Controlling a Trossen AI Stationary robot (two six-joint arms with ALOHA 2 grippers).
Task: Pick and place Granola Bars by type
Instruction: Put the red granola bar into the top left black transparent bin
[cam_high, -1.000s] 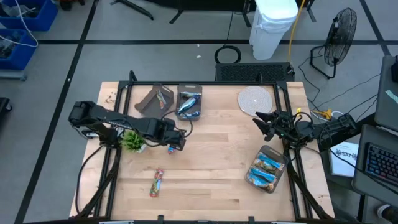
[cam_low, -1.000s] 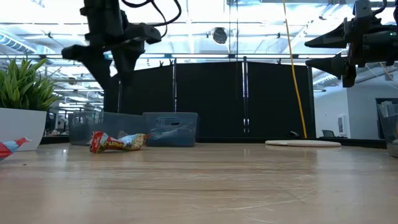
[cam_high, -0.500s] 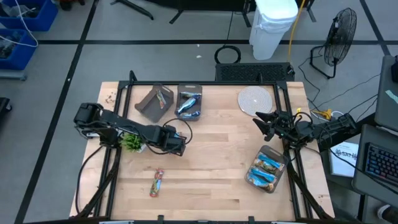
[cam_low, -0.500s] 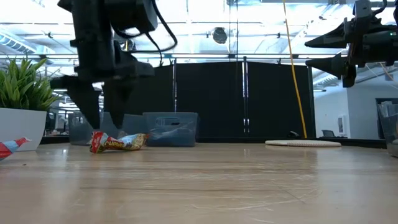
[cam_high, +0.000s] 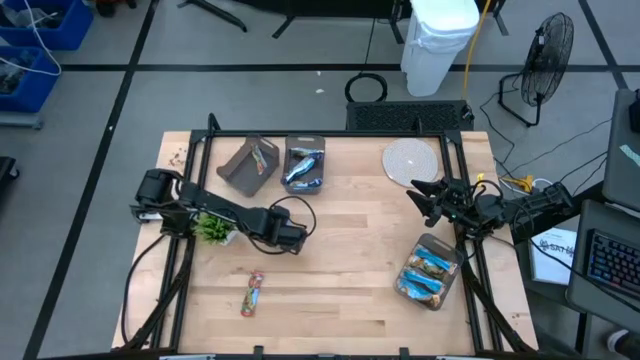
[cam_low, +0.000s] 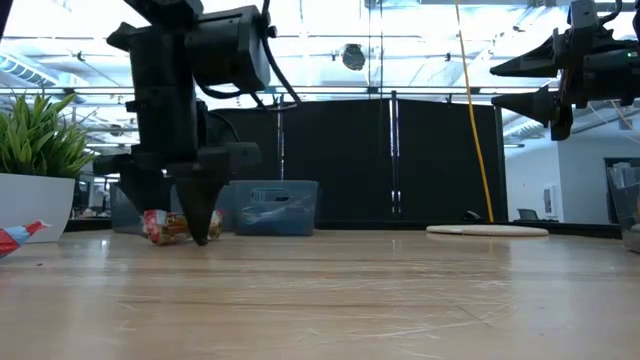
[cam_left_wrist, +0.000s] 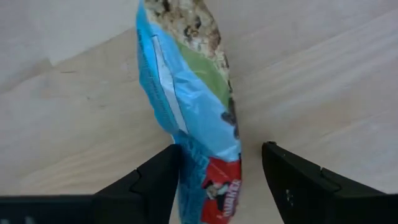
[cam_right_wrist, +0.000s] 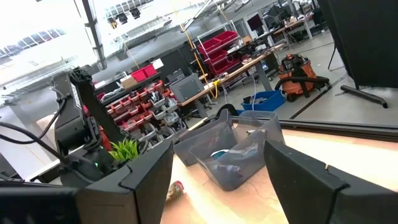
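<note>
A blue-and-white granola bar (cam_left_wrist: 189, 106) with a red end lies flat on the wooden table. My left gripper (cam_left_wrist: 221, 171) is open and down at the table, one finger on each side of that red end (cam_low: 185, 232). In the high view it sits left of the table's middle (cam_high: 291, 240) and covers the bar. A second bar (cam_high: 252, 293), red and blue, lies nearer the near edge. My right gripper (cam_high: 425, 198) is open and hangs in the air by the right edge (cam_low: 525, 82). My left gripper comes at the bar from above, its fingers across the bar's red end (cam_left_wrist: 224, 193). One finger (cam_left_wrist: 158, 180) stands right against the wrapper's edge, and the other is a little apart. Whether any finger touches the bar, I cannot tell.
Two bins stand at the far edge: a tilted one (cam_high: 248, 165) with a bar inside and one (cam_high: 305, 165) with blue bars. A third bin (cam_high: 430, 272) with bars sits near the right edge. A small green plant (cam_high: 212, 228) is beside my left arm, and a white disc (cam_high: 412, 160) lies far right.
My left gripper has come down from well above the table to the table top, drifting a little toward the right and near edges. Its fingers now stand on either side of the bar. The bar has stayed where it was.
</note>
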